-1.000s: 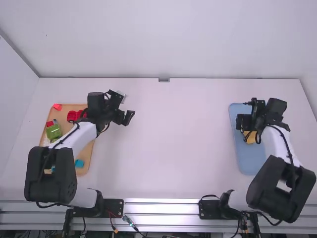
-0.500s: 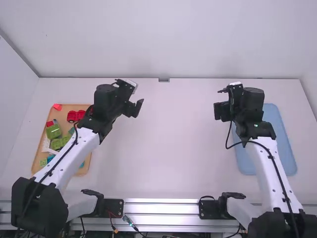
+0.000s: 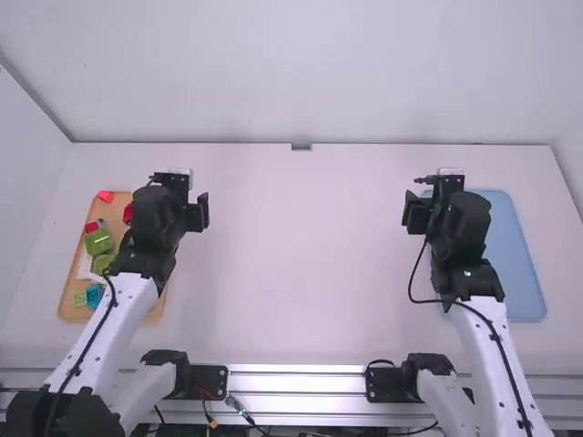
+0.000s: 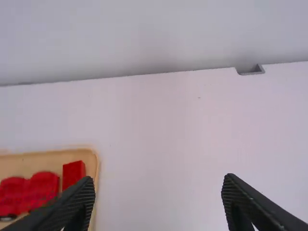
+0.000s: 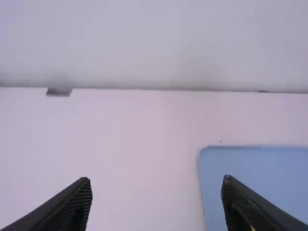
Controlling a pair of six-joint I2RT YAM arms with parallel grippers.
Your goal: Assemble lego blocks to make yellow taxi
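Green block (image 3: 98, 241) (rather boxy) on tan tray (image 3: 114, 211)

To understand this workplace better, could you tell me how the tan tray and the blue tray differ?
The tan tray holds several red, green and blue pieces, whereas the blue tray shows a mostly bare surface. The tan tray lies on the side of the left arm, the blue tray on the side of the right arm. Both have rounded corners.
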